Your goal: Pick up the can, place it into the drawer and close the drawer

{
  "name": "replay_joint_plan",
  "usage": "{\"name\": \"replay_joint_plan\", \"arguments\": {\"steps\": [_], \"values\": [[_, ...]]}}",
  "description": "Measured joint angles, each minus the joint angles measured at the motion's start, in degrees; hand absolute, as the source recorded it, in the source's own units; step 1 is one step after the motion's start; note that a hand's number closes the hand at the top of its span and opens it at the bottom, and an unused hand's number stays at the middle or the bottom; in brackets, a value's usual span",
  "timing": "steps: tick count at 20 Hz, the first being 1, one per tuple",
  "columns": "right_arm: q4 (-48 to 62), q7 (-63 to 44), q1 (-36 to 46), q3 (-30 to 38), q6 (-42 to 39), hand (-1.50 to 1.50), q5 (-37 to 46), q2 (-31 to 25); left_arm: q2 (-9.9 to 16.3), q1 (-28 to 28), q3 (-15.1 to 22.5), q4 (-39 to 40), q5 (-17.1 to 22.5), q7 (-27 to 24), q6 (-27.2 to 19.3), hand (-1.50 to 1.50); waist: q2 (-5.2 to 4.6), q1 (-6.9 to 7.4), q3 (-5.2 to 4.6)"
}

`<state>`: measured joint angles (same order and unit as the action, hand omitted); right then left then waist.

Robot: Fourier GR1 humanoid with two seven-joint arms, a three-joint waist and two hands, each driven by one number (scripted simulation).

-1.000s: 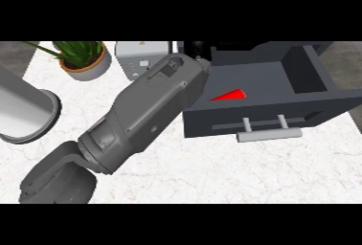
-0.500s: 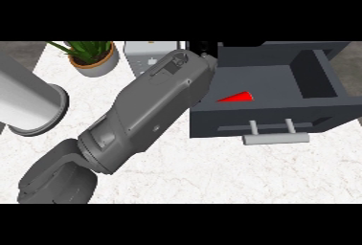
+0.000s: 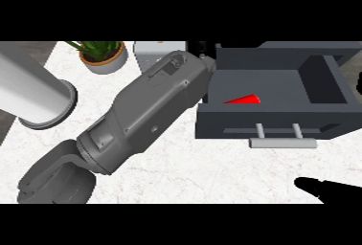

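Observation:
The dark grey drawer (image 3: pixel 272 119) stands open at the upper right, its pale bar handle (image 3: pixel 283 141) facing me. Inside it, a red wedge of the can (image 3: pixel 244 99) shows just right of my left forearm (image 3: pixel 148 115). That forearm crosses the view from the lower left up to the drawer's left wall. It hides most of my left hand (image 3: pixel 203 48), of which only a black bit shows above the drawer's corner. Whether that hand touches the can is hidden. My right hand (image 3: pixel 326 187) shows at the lower right edge, open, its thumb pointing left over the counter.
A large white cylinder (image 3: pixel 32 95) stands at the left on the marble counter (image 3: pixel 212 177). A potted plant (image 3: pixel 103 56) sits at the back, with a pale grey box (image 3: pixel 152 55) beside it, partly behind my forearm.
The whole scene has slid slightly right in the view. My right hand has come into sight at the lower right. The red can keeps its place in the drawer.

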<state>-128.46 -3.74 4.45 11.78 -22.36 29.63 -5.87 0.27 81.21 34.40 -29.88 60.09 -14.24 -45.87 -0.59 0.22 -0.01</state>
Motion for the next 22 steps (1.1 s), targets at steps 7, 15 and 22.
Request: {"name": "replay_joint_plan", "arguments": {"steps": [7,15,22], "values": [[14.0,4.0,8.2,-8.2,7.6,-1.5,14.8,-0.8,1.7,-0.5,-0.6,-0.8,-2.1,2.4,0.2,-1.5,0.3,0.81,0.0],[33.3,8.3,18.1,-12.5,13.4,-1.5,25.8,-3.8,5.7,-2.8,-0.6,-4.8,-4.5,5.7,-0.5,-1.5,0.43,1.56,0.0],[52.1,8.7,25.6,-14.2,23.6,-1.5,34.7,-2.1,10.4,-4.7,-0.7,-9.6,-6.4,9.6,-1.1,-1.5,0.45,2.0,0.02]]}}
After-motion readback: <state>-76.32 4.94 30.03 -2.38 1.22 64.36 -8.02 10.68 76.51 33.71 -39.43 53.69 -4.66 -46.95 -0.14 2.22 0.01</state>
